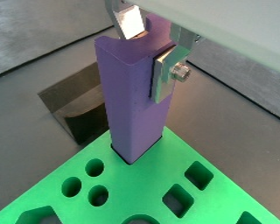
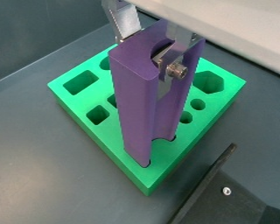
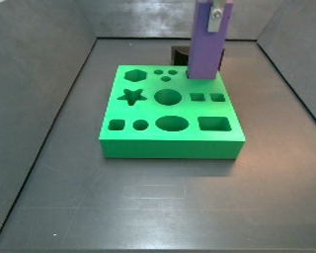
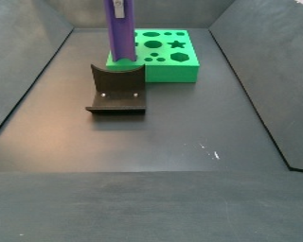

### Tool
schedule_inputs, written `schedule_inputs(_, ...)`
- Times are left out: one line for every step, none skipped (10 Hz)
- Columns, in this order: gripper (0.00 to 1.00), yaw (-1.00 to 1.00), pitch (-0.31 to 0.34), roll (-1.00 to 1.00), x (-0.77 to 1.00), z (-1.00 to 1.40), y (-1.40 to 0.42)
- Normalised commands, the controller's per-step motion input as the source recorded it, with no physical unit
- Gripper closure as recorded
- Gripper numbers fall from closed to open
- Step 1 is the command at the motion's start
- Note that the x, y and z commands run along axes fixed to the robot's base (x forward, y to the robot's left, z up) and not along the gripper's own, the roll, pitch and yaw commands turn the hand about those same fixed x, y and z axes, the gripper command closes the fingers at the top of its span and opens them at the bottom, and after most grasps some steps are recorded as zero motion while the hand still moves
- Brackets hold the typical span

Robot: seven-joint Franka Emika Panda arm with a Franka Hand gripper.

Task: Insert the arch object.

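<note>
Wrist views first. The gripper point(image 1: 152, 48) is clamped on the upper part of a tall purple piece, silver fingers point(image 1: 170, 72) pinching it from two sides. That piece is the arch object point(image 1: 136, 96): in a wrist view the arch object point(image 2: 143, 96) has a rounded groove down one face, ending in an arch shape at the foot. There's no separate small dark notched block anywhere. The only dark thing is the fixture point(image 1: 78, 109), standing just beside the green board point(image 1: 143, 188).

Side views: the arch object point(image 3: 207, 44) stands upright, long axis vertical, right under the gripper point(image 3: 215, 12). Its lower end meets the green board point(image 3: 168, 148) at the board's 1 o'clock corner, with the fixture point(image 3: 181, 54) behind it. From across the table the arch object point(image 4: 118, 38) sits at the 9 o'clock end of the green board point(image 4: 173, 74), and the fixture point(image 4: 116, 95) is at 6 o'clock from it.

So the piece hangs straight below the claw, and any remaining move looks like straight down along its length. How deep the foot already sits in its hole can't be told.
</note>
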Motion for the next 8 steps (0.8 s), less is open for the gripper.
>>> schedule_inputs(1.00, 0.00, -0.019, 0.00, -0.01, -0.18, 0.01)
schedule_inputs(1.00, -0.18, -0.030, -0.01, 0.00, -0.29, 0.00)
schedule_inputs(1.00, -0.26, 0.000, 0.00, 0.00, -0.36, -0.03)
schedule_inputs(1.00, -0.21, 0.000, 0.02, 0.00, -0.35, -0.04)
schedule_inputs(1.00, -0.13, 0.000, 0.00, 0.00, -0.32, 0.00)
schedule_inputs(1.00, -0.02, 0.000, 0.01, 0.02, -0.34, 0.00)
schedule_inputs(1.00, 0.00, 0.000, 0.01, 0.02, -0.35, 0.00)
schedule_inputs(1.00, 0.00, -0.003, 0.01, 0.00, -0.33, 0.00)
